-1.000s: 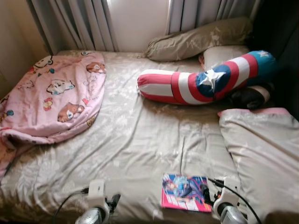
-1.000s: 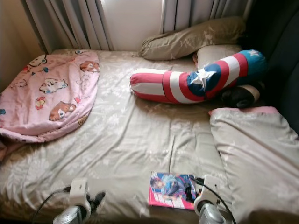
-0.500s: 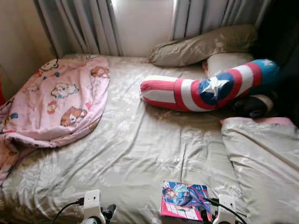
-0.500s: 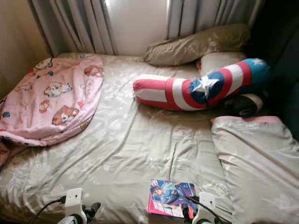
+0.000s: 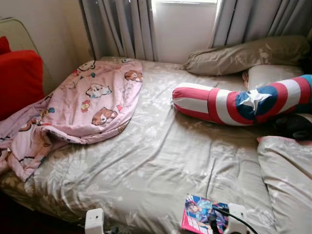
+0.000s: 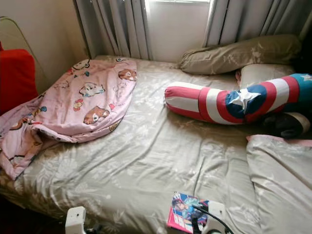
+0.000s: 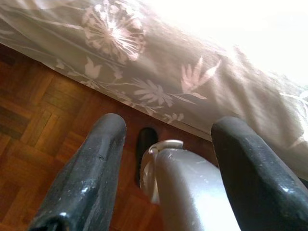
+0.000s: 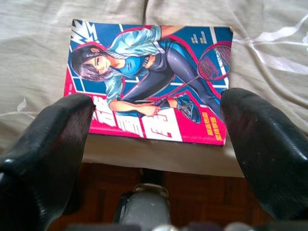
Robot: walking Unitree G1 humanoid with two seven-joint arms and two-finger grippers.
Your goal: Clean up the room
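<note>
A manga book [image 8: 149, 82] with a pink and blue cover lies flat on the beige bed sheet [image 5: 161, 161], close to the bed's front edge [image 5: 204, 220]. My right gripper [image 8: 156, 103] is open just short of that edge, and its two black fingers [image 8: 53, 144] frame the book without touching it. My left gripper [image 7: 168, 125] is open and holds nothing. It hangs low beside the bed over the wooden floor [image 7: 33, 134]. Both white wrist mounts [image 5: 94, 222] peek in at the bottom of the eye views.
A crumpled pink cartoon blanket [image 5: 92, 100] spills over the bed's left side. A red, white and blue bolster [image 5: 234, 102] and beige pillows [image 5: 243, 51] lie at the head. A grey duvet [image 5: 287, 175] covers the right. A red cushion [image 5: 19, 80] stands left.
The camera has swung left and up: the bed has shifted right in the picture and the red cushion has come into view. Both arms sit lower in the frame.
</note>
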